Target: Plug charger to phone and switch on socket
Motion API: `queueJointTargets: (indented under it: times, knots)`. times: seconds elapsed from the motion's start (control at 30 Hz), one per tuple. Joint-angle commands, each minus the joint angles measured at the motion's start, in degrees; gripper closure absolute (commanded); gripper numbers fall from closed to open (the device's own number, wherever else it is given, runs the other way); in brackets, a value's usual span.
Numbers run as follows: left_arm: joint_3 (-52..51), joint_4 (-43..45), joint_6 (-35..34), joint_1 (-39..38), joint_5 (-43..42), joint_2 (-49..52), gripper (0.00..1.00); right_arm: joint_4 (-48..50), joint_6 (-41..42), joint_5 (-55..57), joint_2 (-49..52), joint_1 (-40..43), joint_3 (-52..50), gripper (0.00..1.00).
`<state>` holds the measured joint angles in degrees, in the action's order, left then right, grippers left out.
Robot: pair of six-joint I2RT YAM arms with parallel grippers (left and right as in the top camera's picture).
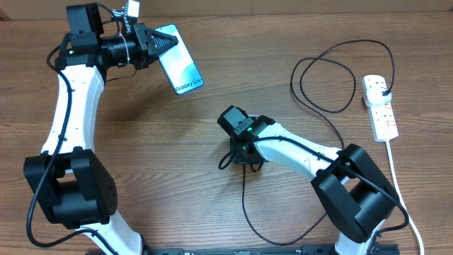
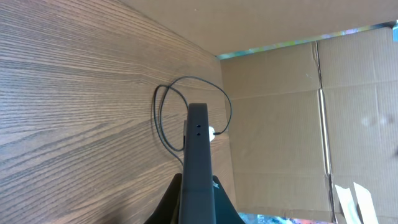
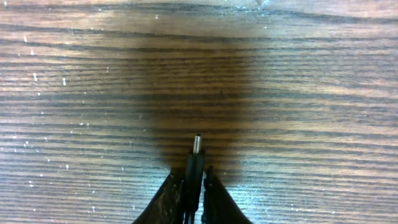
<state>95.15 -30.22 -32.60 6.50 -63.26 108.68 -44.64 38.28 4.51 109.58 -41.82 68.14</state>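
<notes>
My left gripper (image 1: 157, 44) is shut on the phone (image 1: 180, 61), a slim phone with a light blue screen and "Galaxy" text, held above the table at the upper left. In the left wrist view the phone (image 2: 198, 155) shows edge-on between the fingers (image 2: 198, 205). My right gripper (image 1: 243, 157) is at the table's middle, shut on the charger's connector end (image 3: 194, 163), its metal tip pointing at the wood. The black charger cable (image 1: 320, 106) loops to its plug in the white socket (image 1: 381, 106) at the right.
The socket's thick white cord (image 1: 402, 198) runs down the right side toward the front edge. A cardboard wall (image 2: 280, 124) stands beyond the table's far edge. The cable trails from my right gripper toward the front (image 1: 248, 212).
</notes>
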Motion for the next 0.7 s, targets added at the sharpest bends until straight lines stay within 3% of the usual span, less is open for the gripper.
queueJointTargets:
  times: [0.0, 0.67]
  knots:
    - [0.2, 0.2, 0.9, 0.1, -1.9, -0.2, 0.96, 0.0, -0.2, 0.4, 0.7, -0.2, 1.0, 0.88]
    - [0.2, 0.3, 0.4, 0.1, -1.9, -0.2, 0.95, -2.3, -0.9, -4.6, 0.7, 1.0, 2.5, 0.96]
